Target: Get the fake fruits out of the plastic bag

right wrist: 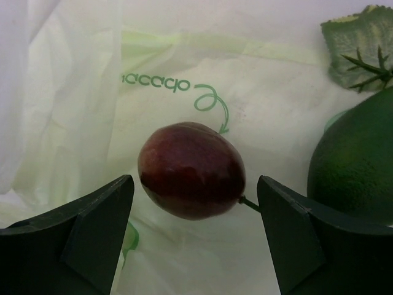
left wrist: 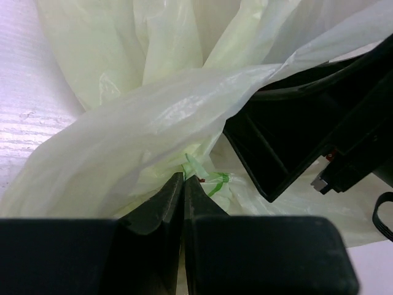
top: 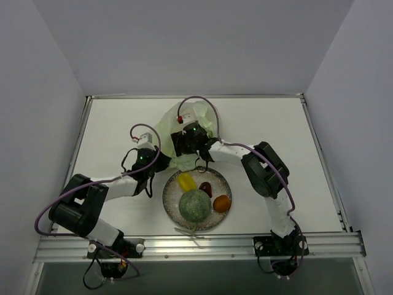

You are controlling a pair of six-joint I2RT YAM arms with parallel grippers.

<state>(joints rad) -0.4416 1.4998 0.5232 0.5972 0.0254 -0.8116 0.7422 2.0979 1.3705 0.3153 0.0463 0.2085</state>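
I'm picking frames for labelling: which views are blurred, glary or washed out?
Top view: even light, sharp, little shadow. Left wrist view: the bag bleaches near white at the top, the near fingers dark and soft. Right wrist view: the dark red fruit is fairly sharp with a dull sheen.

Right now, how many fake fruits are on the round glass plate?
4: large netted green melon at front, orange fruit right of it, yellow piece far left, dark red piece far centre. More may hide in the pale green plastic bag.
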